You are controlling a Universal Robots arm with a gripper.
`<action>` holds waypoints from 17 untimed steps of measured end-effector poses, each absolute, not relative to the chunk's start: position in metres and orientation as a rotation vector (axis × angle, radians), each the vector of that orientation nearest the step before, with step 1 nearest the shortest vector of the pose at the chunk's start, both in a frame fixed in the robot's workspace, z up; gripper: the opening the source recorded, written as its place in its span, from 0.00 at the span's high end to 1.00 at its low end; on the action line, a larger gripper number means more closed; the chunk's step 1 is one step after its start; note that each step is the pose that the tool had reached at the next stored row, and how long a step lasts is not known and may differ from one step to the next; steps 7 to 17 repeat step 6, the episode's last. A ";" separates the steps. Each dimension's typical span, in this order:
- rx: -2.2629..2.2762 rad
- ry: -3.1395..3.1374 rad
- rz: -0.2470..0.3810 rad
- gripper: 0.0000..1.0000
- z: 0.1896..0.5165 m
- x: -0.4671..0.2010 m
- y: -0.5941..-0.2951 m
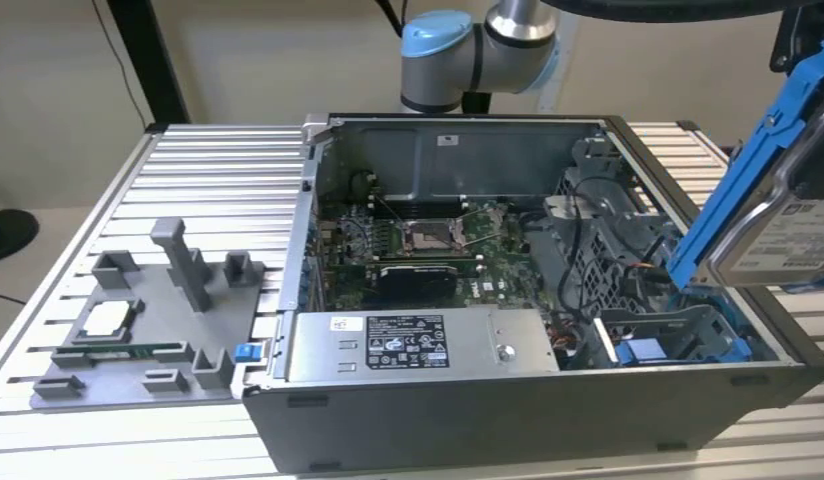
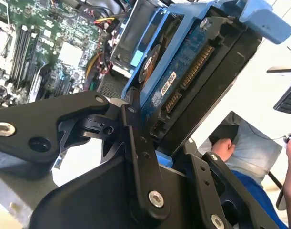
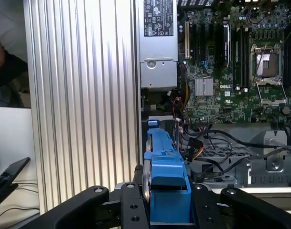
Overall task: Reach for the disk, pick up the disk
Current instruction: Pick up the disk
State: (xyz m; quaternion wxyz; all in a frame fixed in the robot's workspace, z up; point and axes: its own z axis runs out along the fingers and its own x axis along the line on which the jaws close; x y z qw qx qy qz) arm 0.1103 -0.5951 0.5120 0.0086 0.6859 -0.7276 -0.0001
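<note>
A: Exterior view: your disk (image 1: pixel 786 225) hangs tilted in the air, above the open computer case (image 1: pixel 519 400) at the view's right, blue rails along its edges. The grey tray (image 1: pixel 132 345) sits on the ribbed metal table (image 1: pixel 212 170).

B: Second wrist view: the gripper (image 2: pixel 157 138) is clamped on the disk's end; its circuit board faces you.

A: First wrist view: black fingers (image 3: pixel 131 205) pinch the blue rail, the motherboard (image 3: pixel 231 62) beyond it.

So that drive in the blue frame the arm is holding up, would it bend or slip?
The disk looks like a rigid metal slab, so it probably won't flex. Its bare circuit board suggests it dislikes knocks. The blue bracket sits between the jaws; plastic may be a little slippery, and held tilted it could slide.
</note>
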 end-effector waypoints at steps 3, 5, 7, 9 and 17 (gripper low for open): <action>2.143 -2.273 0.000 1.00 0.512 0.110 -0.595; 2.143 -2.274 0.000 1.00 0.512 0.110 -0.596; 2.143 -2.274 0.000 1.00 0.512 0.110 -0.596; 2.143 -2.274 0.000 1.00 0.512 0.110 -0.596; 2.143 -2.274 0.000 1.00 0.512 0.110 -0.596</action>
